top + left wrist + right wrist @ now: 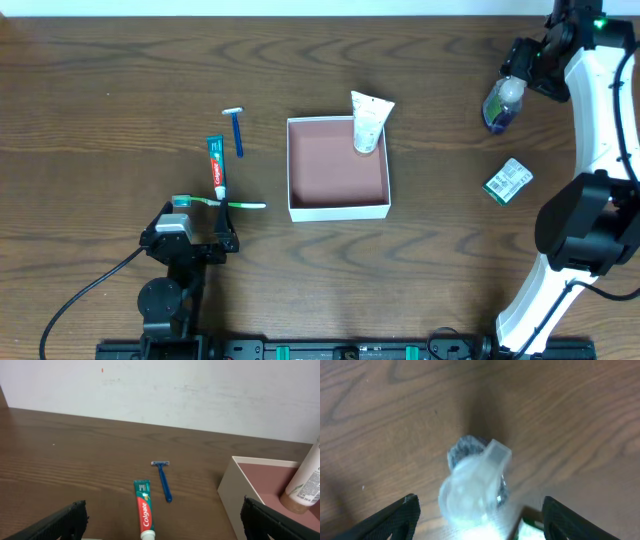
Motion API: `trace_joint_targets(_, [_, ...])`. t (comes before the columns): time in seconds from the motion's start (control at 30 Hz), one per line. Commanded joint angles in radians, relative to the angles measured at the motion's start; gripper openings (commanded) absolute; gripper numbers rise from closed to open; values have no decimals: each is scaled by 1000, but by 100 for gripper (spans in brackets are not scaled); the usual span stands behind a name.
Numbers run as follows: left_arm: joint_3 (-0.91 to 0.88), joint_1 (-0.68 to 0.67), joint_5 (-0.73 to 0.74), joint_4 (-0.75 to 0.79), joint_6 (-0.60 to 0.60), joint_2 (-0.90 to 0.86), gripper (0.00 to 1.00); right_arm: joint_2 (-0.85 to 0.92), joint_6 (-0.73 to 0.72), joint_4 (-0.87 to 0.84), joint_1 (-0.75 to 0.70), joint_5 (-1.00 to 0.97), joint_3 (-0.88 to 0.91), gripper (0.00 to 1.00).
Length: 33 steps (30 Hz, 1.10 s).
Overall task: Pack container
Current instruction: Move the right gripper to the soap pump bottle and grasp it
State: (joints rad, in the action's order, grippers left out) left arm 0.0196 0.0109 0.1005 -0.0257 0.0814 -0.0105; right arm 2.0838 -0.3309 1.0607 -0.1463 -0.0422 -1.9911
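Hovering over pump bottle (472,485), right gripper (480,505) – jaws spread wide, 1 either side, no contact seen. Wrist view blurred; overhead shows bluish liquid, probably soap, plus green-white packet (508,181) nearby. Left gripper (163,510) wide open, nothing held. Container (338,210) mid-table; 1 white tube (368,122) upright in far right corner. Left of it: razor (237,130), toothpaste (215,165), toothbrush (220,203), last hidden from left wrist.

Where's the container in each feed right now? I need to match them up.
Overhead: the container sits around the centre of the picture.
Left wrist: lower right edge, only one corner showing.
Right wrist: not in view.
Shared landmark: the white tube standing inside it, seen overhead and from the left wrist.
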Motion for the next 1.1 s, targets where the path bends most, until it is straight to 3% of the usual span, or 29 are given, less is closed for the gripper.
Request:
trace_joint_targets(0.0, [-16,-3,12,-37,5,5,98,-11,-13,-45,-4,-10,50,75])
trace_joint_targets(0.23, [-16,-3,12,-37,5,5,98,-11,-8,-149,-4,-9,129,61])
trace_joint_targets(0.4, [-16,-3,12,-37,5,5,98,-11,16,-179,-3,-2,142,44])
trace_joint_targets(0.7, [-16,-3,12,-37,5,5,98,-11,86,-187,-3,25,142,32])
trace_joint_targets(0.77, [-16,-3,12,-37,5,5,98,-11,85,-186,-3,40,142,22])
trace_joint_targets(1.07, [-16,-3,12,-37,5,5,98,-17,150,-183,-3,156,142,17])
